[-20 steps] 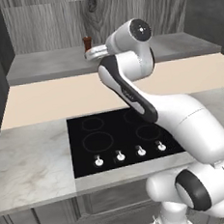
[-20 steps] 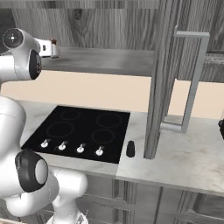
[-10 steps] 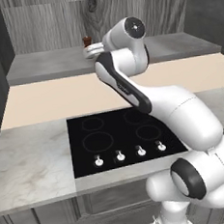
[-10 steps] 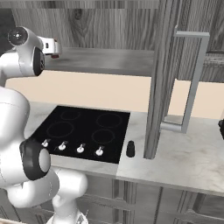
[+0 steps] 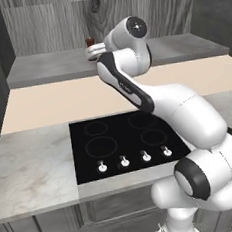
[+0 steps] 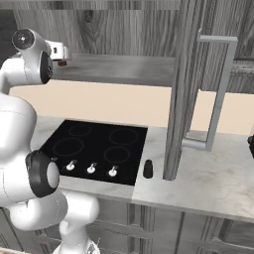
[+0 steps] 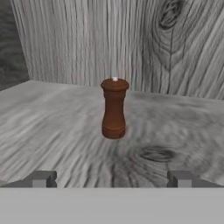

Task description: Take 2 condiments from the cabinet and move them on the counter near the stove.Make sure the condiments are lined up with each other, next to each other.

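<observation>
Reddish-brown and turned like a pepper mill, the wooden condiment [image 7: 114, 108] stands upright on the grey mottled shelf of the cabinet [image 7: 52, 127], just in front of the knotted wood-grain back panel [image 7: 175, 43]. Gripper [image 7: 111, 178]: jaws spread fully apart, holding nothing; the two dark fingertips [image 7: 41, 178] sit low in the hand view, one to each side of the mill and nearer the camera than it, not touching it. From the left base view the mill's top [image 5: 89, 41] shows just behind the gripper [image 5: 93, 52], with the white arm [image 5: 151, 99] reaching up and back from the lower right over the stove [image 5: 120, 142] to the shelf. Relative to the mill, the stove lies lower and nearer the base, set into the pale marbled counter [image 5: 32, 166], with the plain beige backsplash [image 5: 51, 101] between counter and shelf. Black condiment [image 6: 148, 168]: upright on the counter [image 6: 208, 178], just beside the stove's [image 6: 94, 146] right front corner and next to the open cabinet door [image 6: 181, 89], well apart from the mill. Four small knobs [image 5: 124, 161] line the stove's front edge.
</observation>
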